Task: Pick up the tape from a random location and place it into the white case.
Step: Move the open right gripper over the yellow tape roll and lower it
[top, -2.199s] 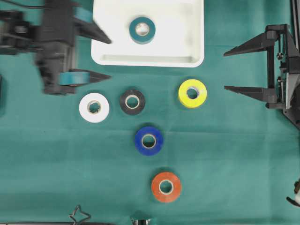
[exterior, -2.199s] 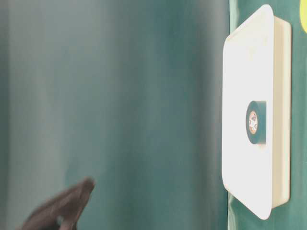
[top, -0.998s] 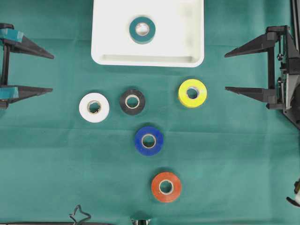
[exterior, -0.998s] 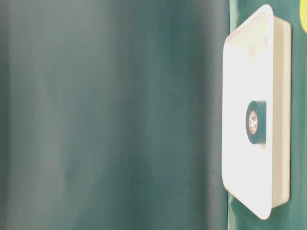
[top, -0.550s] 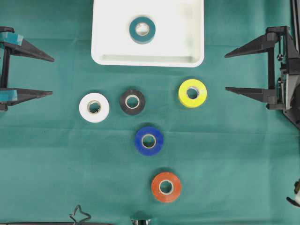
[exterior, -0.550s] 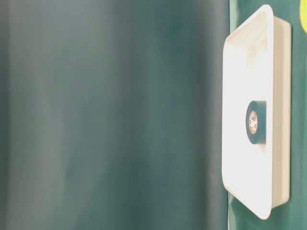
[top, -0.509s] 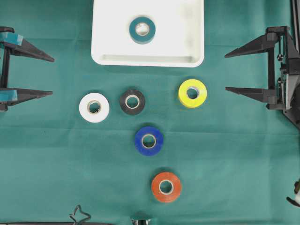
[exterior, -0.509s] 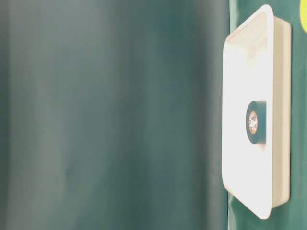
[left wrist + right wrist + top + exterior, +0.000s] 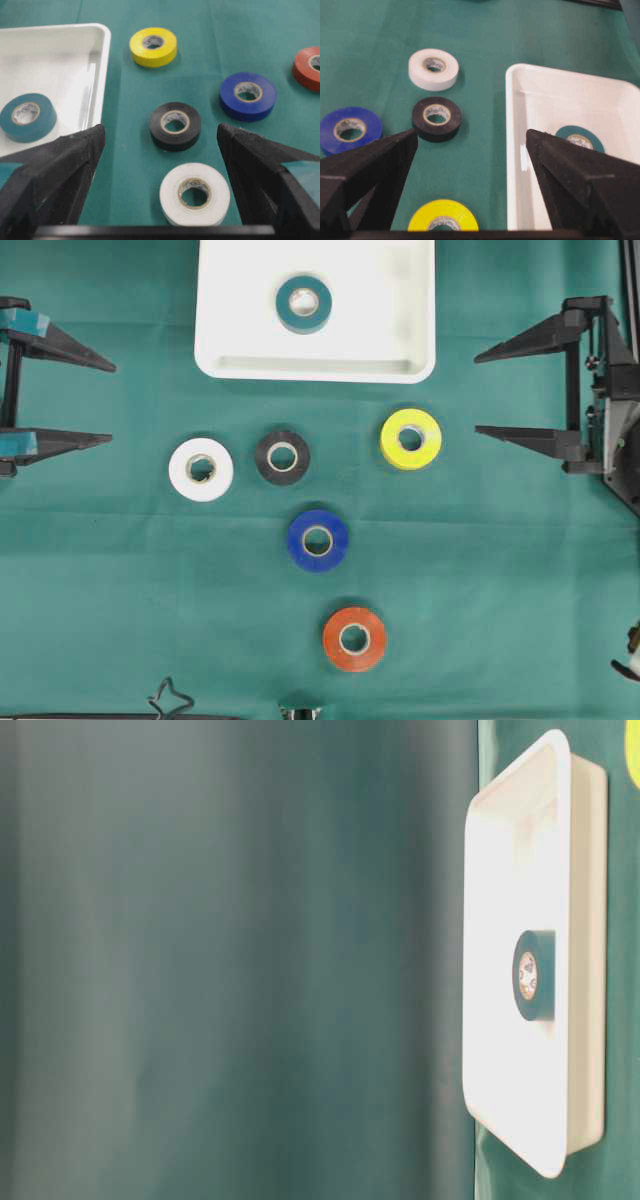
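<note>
The white case (image 9: 415, 360) sits at the top middle of the green cloth with a teal tape (image 9: 304, 303) lying flat inside it; the table-level view shows the same case (image 9: 500, 870) and teal tape (image 9: 535, 975). Five tapes lie loose below the case: white (image 9: 201, 469), black (image 9: 282, 457), yellow (image 9: 410, 438), blue (image 9: 318, 539) and red (image 9: 354, 639). My left gripper (image 9: 112, 403) stands open and empty at the left edge, well left of the white tape (image 9: 195, 194). At the right edge my right gripper (image 9: 476, 394) is open and empty, right of the yellow tape (image 9: 442, 222).
A green cloth (image 9: 500, 570) covers the whole table. A small wire clip (image 9: 170, 700) lies at the front edge. The loose tapes are spaced apart, none touching another.
The left gripper has drawn back from beside the case to the left edge, empty. In the last half second the right gripper has edged slightly left. The tapes have not moved.
</note>
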You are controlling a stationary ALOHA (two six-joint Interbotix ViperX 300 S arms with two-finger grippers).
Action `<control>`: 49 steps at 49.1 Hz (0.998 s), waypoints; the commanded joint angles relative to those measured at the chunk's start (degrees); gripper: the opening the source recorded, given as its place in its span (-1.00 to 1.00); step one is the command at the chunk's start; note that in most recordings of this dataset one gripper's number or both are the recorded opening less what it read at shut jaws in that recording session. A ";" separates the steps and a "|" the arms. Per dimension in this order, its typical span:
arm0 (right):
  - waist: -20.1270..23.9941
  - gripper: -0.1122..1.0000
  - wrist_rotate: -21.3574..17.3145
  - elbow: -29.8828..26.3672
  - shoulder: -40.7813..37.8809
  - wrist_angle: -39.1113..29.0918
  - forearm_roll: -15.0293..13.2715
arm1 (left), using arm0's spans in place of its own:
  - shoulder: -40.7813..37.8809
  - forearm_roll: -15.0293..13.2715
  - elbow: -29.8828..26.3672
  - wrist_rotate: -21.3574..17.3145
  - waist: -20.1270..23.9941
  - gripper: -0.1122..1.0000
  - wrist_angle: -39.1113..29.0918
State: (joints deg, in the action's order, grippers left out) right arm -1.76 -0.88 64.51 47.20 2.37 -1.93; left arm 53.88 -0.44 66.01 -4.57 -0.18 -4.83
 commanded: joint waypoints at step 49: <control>0.88 0.84 -1.41 -10.55 -12.66 -4.66 0.62 | -0.62 -0.18 -0.53 0.09 -0.09 0.92 0.26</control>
State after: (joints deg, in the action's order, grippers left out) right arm -1.05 -1.76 56.51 34.80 0.44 -1.76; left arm 53.61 -0.44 66.01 -4.48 -0.18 -4.83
